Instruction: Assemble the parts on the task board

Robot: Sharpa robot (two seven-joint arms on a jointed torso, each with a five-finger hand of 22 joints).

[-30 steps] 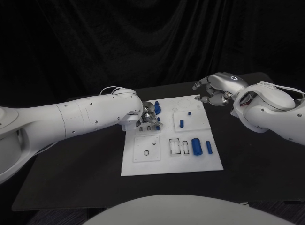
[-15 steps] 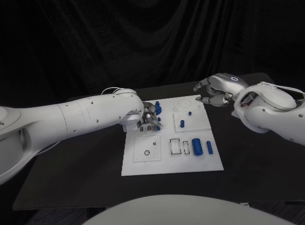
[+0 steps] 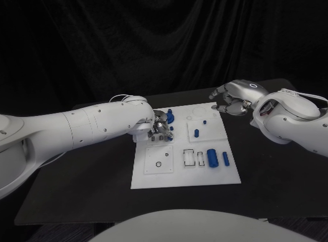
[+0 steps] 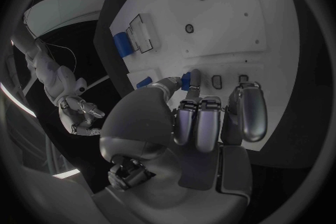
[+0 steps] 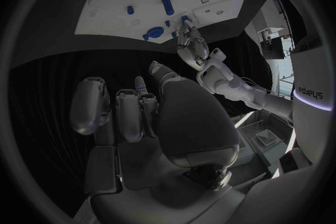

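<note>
Left of centre in the head view, the left silver hand [image 3: 160, 127] is pinching a small blue plastic part [image 4: 186, 80] over the white rectangular task board [image 3: 208, 174]; it should be lowering squarely into the slot. The right silver hand [image 3: 231, 101], upper right, is hovering with curled, empty fingers.

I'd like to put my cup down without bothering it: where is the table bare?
The black table is bare to the left of the white board, under the left arm, and on the strip between the board and the near edge. There is also room right of the board. The board's far end is crowded: the left hand works there and the right hand hovers beyond its far right corner.
</note>
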